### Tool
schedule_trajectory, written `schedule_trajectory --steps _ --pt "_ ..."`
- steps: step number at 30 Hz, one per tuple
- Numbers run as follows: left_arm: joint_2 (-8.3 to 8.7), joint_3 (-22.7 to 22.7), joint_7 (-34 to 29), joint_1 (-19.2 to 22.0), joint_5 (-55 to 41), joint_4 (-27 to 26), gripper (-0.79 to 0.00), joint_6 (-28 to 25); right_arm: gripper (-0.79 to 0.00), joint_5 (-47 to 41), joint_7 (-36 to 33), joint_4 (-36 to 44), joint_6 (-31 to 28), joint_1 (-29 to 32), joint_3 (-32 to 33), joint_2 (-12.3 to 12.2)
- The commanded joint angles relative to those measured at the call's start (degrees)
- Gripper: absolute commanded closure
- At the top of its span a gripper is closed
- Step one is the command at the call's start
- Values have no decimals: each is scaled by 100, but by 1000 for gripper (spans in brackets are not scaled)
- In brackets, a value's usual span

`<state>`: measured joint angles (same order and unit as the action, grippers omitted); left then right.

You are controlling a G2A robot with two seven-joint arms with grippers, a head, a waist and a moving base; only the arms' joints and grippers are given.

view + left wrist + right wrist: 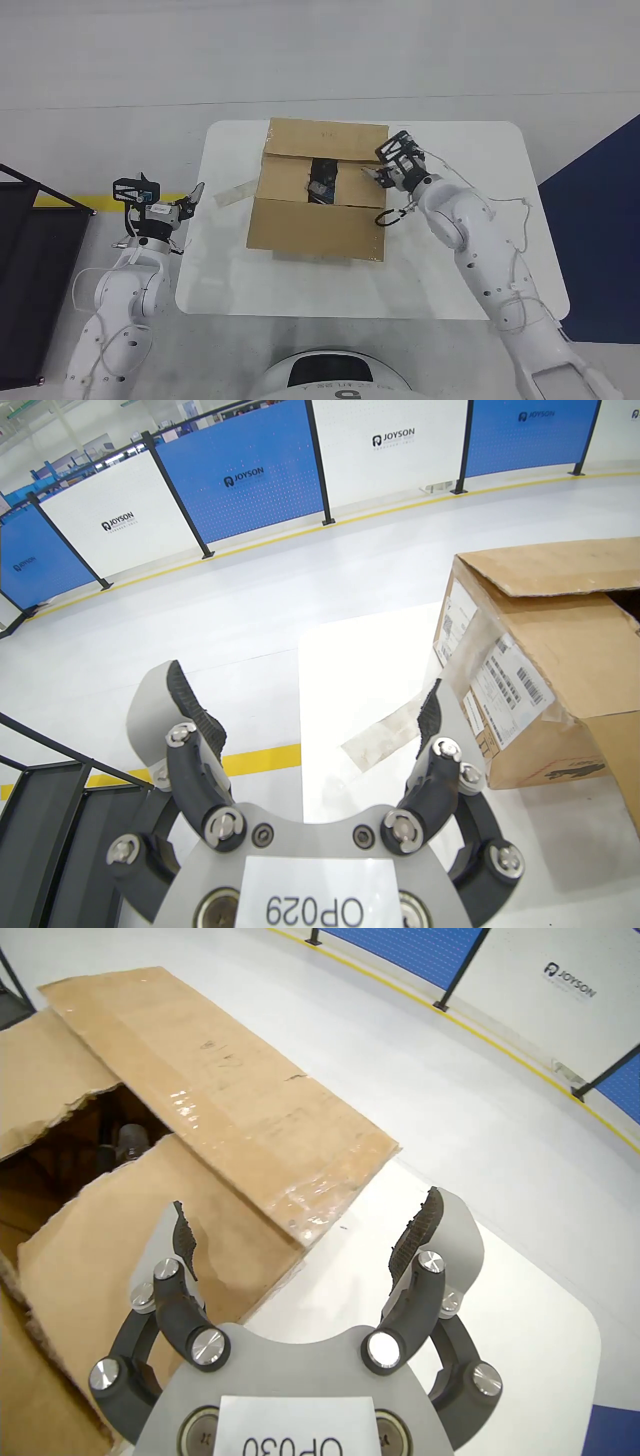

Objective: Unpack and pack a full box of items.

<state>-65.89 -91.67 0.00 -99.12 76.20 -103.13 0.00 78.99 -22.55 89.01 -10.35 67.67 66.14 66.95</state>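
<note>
A brown cardboard box stands in the middle of the white table. Its top flaps lie nearly flat, leaving a torn gap where dark items show inside. The right wrist view looks down at a dark cylinder-like item in that gap. My right gripper hangs open just above the box's right flap, nothing between its fingers. My left gripper is open and empty at the table's left edge, well left of the box.
A strip of peeled tape lies on the table between the left gripper and the box, also seen as a tape strip near one fingertip. A black rack stands on the floor to the left. Blue and white fence panels ring the room.
</note>
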Motion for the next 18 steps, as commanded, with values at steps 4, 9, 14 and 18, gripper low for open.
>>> schedule_trajectory --steps 4,9,14,18 --pt "0 0 0 0 0 0 -785 0 -785 282 -412 -144 791 -436 -331 133" --pt "0 0 0 0 0 0 -785 0 -785 194 -693 -117 1071 -915 -399 235" --pt "0 0 0 0 0 0 -785 0 -785 61 -893 -117 1277 -1383 -421 329" --pt "0 0 0 0 0 0 -785 0 -785 -14 -1165 -660 1419 -2008 -632 461"
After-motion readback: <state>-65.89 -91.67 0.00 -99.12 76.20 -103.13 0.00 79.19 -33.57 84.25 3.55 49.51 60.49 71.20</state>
